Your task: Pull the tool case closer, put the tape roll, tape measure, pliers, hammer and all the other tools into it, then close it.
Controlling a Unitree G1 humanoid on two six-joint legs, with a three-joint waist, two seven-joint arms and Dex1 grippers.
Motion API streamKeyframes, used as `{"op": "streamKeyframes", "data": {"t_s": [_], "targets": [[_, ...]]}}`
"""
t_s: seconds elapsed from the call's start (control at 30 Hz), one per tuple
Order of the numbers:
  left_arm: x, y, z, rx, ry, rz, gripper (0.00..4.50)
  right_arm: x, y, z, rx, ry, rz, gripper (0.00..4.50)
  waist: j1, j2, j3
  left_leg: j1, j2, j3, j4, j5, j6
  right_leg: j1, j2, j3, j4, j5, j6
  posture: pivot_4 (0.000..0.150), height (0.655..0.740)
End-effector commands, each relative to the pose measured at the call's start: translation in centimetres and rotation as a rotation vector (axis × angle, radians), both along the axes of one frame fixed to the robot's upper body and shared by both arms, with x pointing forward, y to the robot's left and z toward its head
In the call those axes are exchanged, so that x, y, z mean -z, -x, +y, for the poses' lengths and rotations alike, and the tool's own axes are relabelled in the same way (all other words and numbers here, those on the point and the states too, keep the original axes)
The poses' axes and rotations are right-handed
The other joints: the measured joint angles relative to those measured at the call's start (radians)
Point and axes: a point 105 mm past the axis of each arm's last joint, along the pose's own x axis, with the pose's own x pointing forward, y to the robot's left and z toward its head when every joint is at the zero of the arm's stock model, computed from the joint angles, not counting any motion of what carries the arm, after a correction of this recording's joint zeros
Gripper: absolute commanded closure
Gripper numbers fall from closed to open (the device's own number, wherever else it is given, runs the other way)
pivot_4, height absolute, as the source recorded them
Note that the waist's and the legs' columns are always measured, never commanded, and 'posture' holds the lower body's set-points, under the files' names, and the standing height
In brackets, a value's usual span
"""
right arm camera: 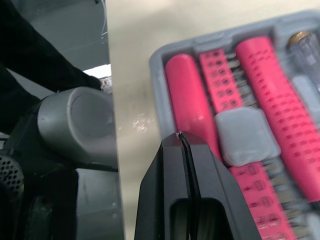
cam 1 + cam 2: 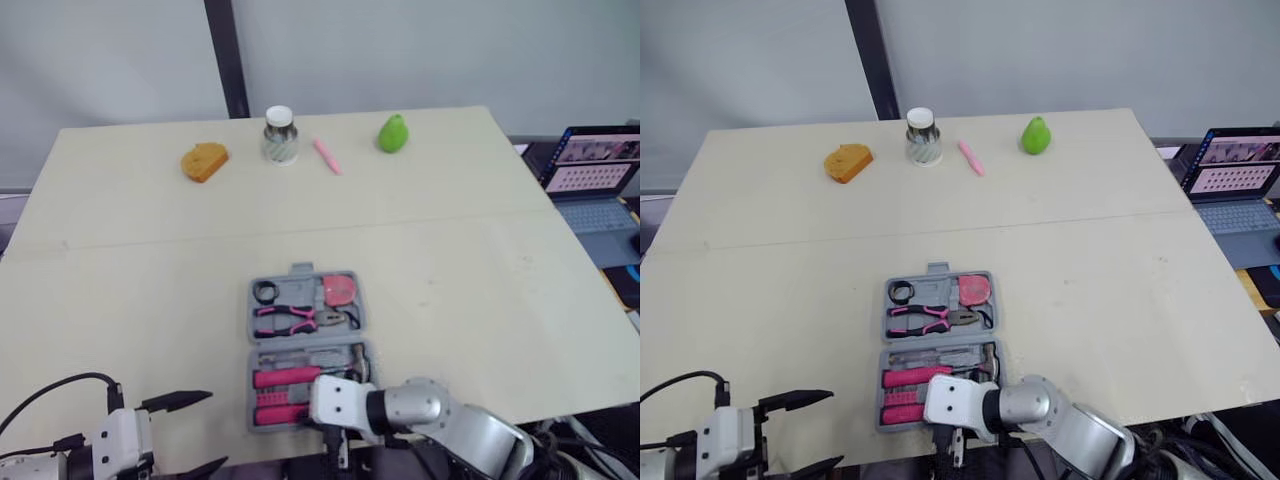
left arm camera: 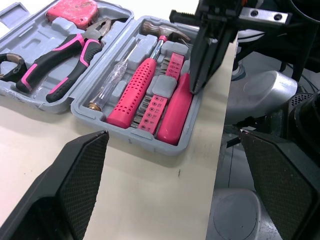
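Pale beige table point(image 2: 450, 250) filled most of the head view, with a grey wall point(image 2: 400, 50) behind it. The open grey plastic tool case point(image 2: 305, 341) lay in the lower middle of the frame, close to the table's near edge. Its pockets held the black tape roll point(image 2: 265, 292), the pink tape measure point(image 2: 339, 289), the pink-handled pliers point(image 2: 290, 320) and the steel-headed hammer point(image 3: 162, 30). The right claw point(image 3: 196, 85) stood at the lower rim of the case with its fingers pressed together, pinching nothing, the tips over a smooth pink handle point(image 3: 175, 112). The left claw point(image 2: 212, 430) was in the lower left corner, spread wide and apart from the case. I judge the loaded case to be stiff, rather heavy, and ready to slide on the smooth top. For closing, the best hold seems to be the upper rim near its small tab point(image 2: 301, 268), lifted slowly so that the pliers do not fall out.
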Motion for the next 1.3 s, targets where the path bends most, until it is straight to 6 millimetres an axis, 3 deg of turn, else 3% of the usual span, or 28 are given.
{"op": "streamKeyframes", "data": {"t_s": [0.03,0.23,0.4,0.83,1.1,1.3], "targets": [[-0.1,0.0,-0.3,0.014,0.001,-0.002,0.00,1.5,0.2,-0.6,0.022,0.051,0.036,4.45,0.000,0.000,0.000,0.000,0.000,0.000,0.000,0.000,0.000,0.000,0.000,0.000,0.000,0.000,0.000,0.150,0.7400],[-0.1,0.0,-0.4,0.018,0.003,-0.004,0.00,-0.8,0.8,0.3,-0.016,-0.075,0.063,4.45,0.001,-0.001,-0.001,0.000,0.001,0.000,0.000,0.000,0.000,0.000,0.000,0.000,0.000,0.000,0.000,0.150,0.7400],[0.0,0.0,-0.4,0.018,0.003,-0.006,0.00,-1.7,-0.9,0.3,0.042,-0.102,0.034,4.45,0.000,-0.001,-0.001,0.000,0.001,0.000,0.000,0.000,0.000,0.000,0.000,0.000,0.000,0.000,0.000,0.150,0.7400],[0.0,-0.2,-0.7,0.019,0.007,-0.012,0.00,0.0,-0.8,-0.8,0.032,-0.025,0.034,4.45,0.001,-0.002,-0.001,0.000,0.001,0.000,0.001,0.000,0.000,0.000,0.001,0.000,0.001,0.000,0.000,0.150,0.7400],[0.0,-0.3,-0.8,0.021,0.008,-0.016,0.00,-0.2,-0.8,-0.5,0.022,-0.028,0.017,4.45,0.001,-0.002,-0.001,0.000,0.001,0.001,0.001,0.000,0.000,0.000,0.001,0.000,0.001,0.000,0.000,0.150,0.7400],[0.0,-0.6,-1.0,0.020,0.010,-0.024,0.00,1.0,-0.2,-0.9,-0.016,0.032,-0.012,4.45,0.001,-0.003,-0.002,0.000,0.001,0.001,0.001,0.000,0.000,0.000,0.001,0.000,0.001,0.000,0.000,0.150,0.7400]]}}
